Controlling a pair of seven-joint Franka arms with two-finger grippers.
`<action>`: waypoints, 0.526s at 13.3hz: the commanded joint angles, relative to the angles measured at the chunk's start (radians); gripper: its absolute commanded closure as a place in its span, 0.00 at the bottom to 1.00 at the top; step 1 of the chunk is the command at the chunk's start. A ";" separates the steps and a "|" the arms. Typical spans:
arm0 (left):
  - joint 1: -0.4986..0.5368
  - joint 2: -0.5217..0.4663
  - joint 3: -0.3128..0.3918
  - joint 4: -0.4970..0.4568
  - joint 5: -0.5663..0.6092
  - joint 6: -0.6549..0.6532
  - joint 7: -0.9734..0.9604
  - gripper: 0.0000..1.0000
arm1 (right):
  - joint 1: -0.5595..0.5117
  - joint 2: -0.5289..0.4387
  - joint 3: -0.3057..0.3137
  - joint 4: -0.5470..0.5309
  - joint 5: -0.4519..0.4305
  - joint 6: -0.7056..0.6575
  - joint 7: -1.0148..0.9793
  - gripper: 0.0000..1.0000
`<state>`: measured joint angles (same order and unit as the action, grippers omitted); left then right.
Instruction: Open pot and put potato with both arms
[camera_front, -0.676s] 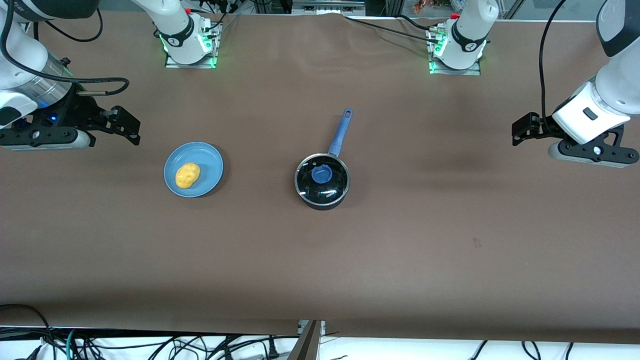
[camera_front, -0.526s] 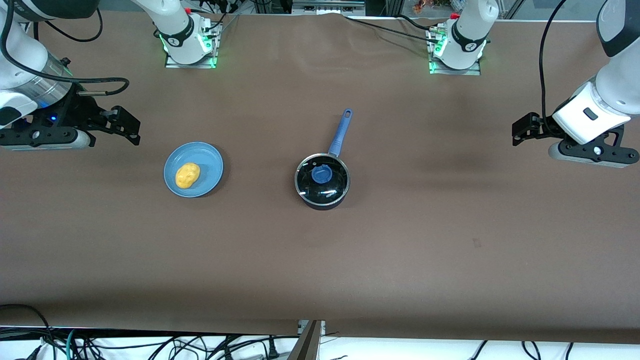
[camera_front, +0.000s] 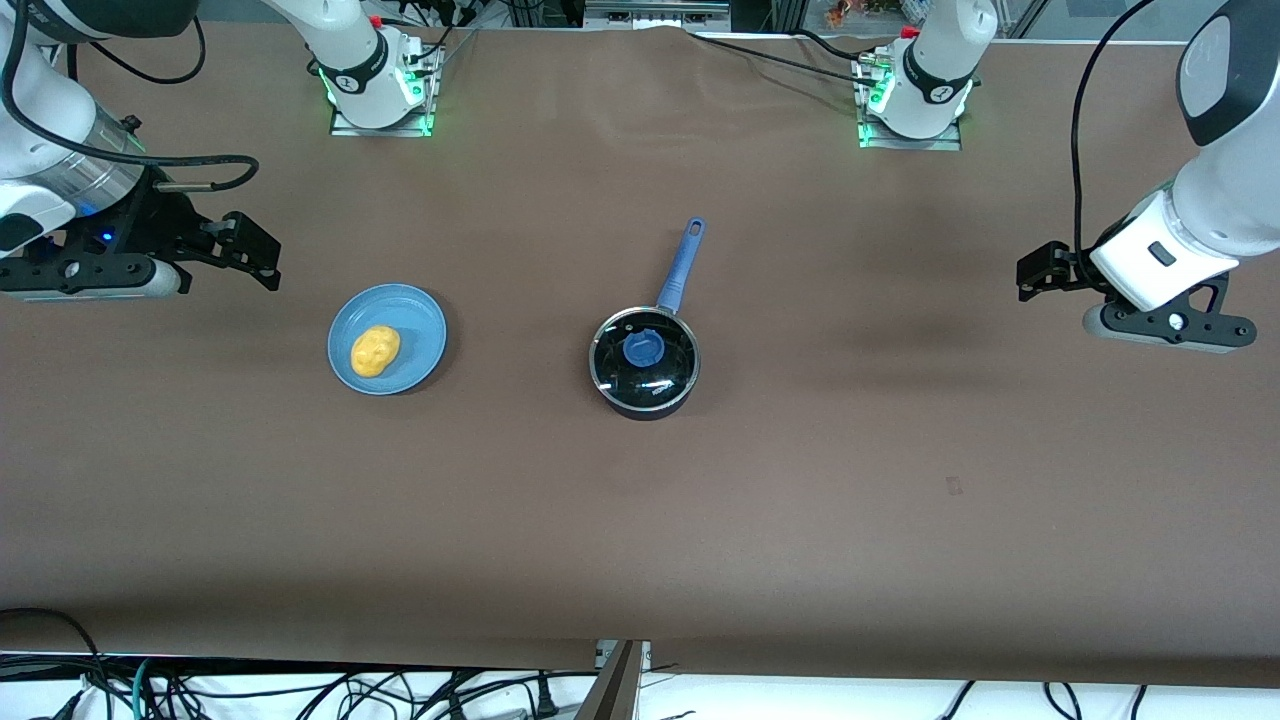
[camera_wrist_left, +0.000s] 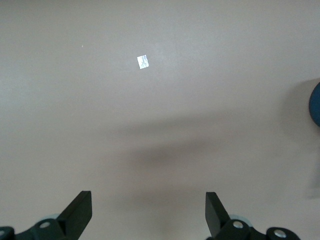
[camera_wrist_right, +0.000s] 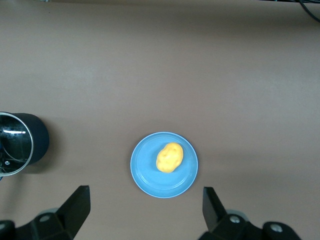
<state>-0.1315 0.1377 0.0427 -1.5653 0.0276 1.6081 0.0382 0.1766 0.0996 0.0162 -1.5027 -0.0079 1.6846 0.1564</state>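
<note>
The black pot (camera_front: 645, 378) stands mid-table with its glass lid on, blue knob (camera_front: 643, 349) up and blue handle (camera_front: 681, 264) pointing toward the robot bases. The yellow potato (camera_front: 375, 350) lies on a blue plate (camera_front: 415, 325) toward the right arm's end. My right gripper (camera_front: 258, 258) is open and empty, in the air beside the plate. In the right wrist view its open gripper (camera_wrist_right: 145, 205) looks down on the potato (camera_wrist_right: 170, 157), the plate (camera_wrist_right: 147, 175) and the pot's edge (camera_wrist_right: 20, 144). My left gripper (camera_front: 1032, 272) is open and empty over bare table at the left arm's end; it also shows in the left wrist view (camera_wrist_left: 147, 205).
The table is covered by a brown cloth (camera_front: 640, 520). The two arm bases (camera_front: 380, 85) (camera_front: 915, 95) stand along its farthest edge. A small white tag (camera_wrist_left: 143, 62) lies on the cloth below my left gripper. A blue sliver (camera_wrist_left: 315, 102) shows at that view's edge.
My left arm has shifted a little toward the pot and lower in the front view. The right arm, pot, plate and potato have not moved.
</note>
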 joint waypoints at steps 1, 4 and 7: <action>-0.007 0.005 -0.004 0.028 0.028 -0.017 -0.049 0.00 | -0.002 0.002 0.002 0.007 0.012 0.000 0.011 0.01; -0.007 0.003 -0.006 0.030 0.028 -0.019 -0.070 0.00 | -0.002 0.002 0.004 0.007 0.012 0.000 0.011 0.01; -0.008 0.006 -0.003 0.039 0.017 -0.019 -0.064 0.00 | -0.002 0.002 0.002 0.009 0.012 0.001 0.011 0.01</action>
<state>-0.1344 0.1377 0.0380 -1.5571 0.0278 1.6081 -0.0140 0.1766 0.0997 0.0163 -1.5027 -0.0079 1.6846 0.1564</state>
